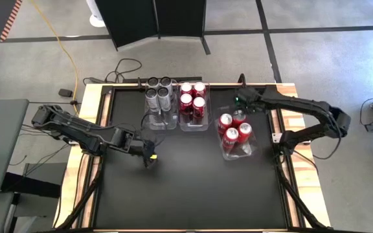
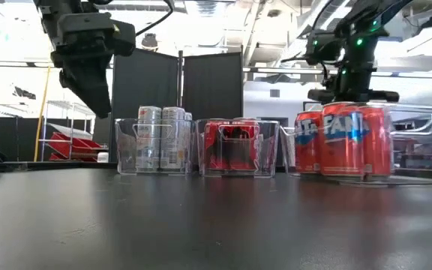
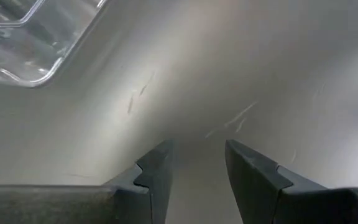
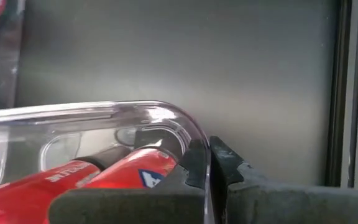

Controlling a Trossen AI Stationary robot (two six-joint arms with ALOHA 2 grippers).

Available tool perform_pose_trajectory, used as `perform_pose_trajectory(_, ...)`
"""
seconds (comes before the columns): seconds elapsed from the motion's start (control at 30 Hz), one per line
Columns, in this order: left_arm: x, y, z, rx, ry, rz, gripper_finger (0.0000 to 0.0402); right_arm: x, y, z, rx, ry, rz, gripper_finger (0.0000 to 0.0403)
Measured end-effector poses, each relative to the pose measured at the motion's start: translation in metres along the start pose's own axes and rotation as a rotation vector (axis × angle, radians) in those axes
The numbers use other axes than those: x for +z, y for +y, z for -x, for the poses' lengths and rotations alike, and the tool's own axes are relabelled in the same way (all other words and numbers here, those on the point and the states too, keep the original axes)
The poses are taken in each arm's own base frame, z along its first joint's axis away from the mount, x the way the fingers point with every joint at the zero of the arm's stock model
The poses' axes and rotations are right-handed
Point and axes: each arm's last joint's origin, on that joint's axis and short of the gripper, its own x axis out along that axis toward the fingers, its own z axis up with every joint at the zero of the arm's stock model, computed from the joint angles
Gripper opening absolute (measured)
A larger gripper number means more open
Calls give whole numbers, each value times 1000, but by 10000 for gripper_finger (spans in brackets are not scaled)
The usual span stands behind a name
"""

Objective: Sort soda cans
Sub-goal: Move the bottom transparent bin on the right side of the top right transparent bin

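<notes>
three clear bins on a black table (image 1: 186,194). far left bin (image 1: 160,107) holding four silver-grey cans (image 1: 159,96), upright, packed together. middle bin (image 1: 193,110), touching the left one's side, holding four red cans (image 1: 192,98), also upright. third bin (image 1: 237,142) set apart toward the right and a little nearer, turned at an angle, holding four more red cans (image 1: 236,129) standing close together. in the low view, same row: silver-grey pair (image 2: 161,137) visible through the left bin's wall, red ones (image 2: 231,144) in the middle bin, and large red cans (image 2: 343,139) in the angled bin (image 2: 418,142) closest to that camera.

right gripper (image 1: 246,102) reaching to the far corner of the angled bin. in the right wrist view, fingers (image 4: 194,165) pinched on the clear rim (image 4: 135,115) of that bin, one inside and one outside the wall, with only the thin plastic between them; red cans (image 4: 92,180) just behind the wall, inside the bin.

left gripper (image 1: 147,155) hovering low over bare table, just in front of the silver-grey bin and clear of it. in the left wrist view, fingers (image 3: 157,171) apart with an empty gap, nothing held, only tabletop beyond and a corner of a clear bin (image 3: 23,43) at the edge. in the low view, left gripper (image 2: 88,75) hanging above the table.
</notes>
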Motion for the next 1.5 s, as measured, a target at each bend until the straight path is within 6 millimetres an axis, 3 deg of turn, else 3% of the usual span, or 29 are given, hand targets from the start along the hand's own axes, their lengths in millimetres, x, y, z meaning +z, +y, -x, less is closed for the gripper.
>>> perform_pose_trajectory(0.2,-2,3,0,26,27,-43,139,21,1,-24,14,9,-57,12)
perform_pose_trajectory(0.37,1,8,-2,25,48,-20,139,37,2,-30,27,-6,-99,12)
perform_pose_trajectory(0.77,18,24,-7,30,17,129,139,75,-24,-43,74,-78,-226,12)
perform_pose_trajectory(1.03,28,32,-10,17,-1,163,139,81,-12,-57,118,-91,-191,12)
perform_pose_trajectory(1.2,29,35,-11,22,-3,169,139,81,-4,-57,158,-121,-191,12)
perform_pose_trajectory(1.5,32,38,-11,30,-6,181,139,92,-7,-54,164,-128,-235,12)
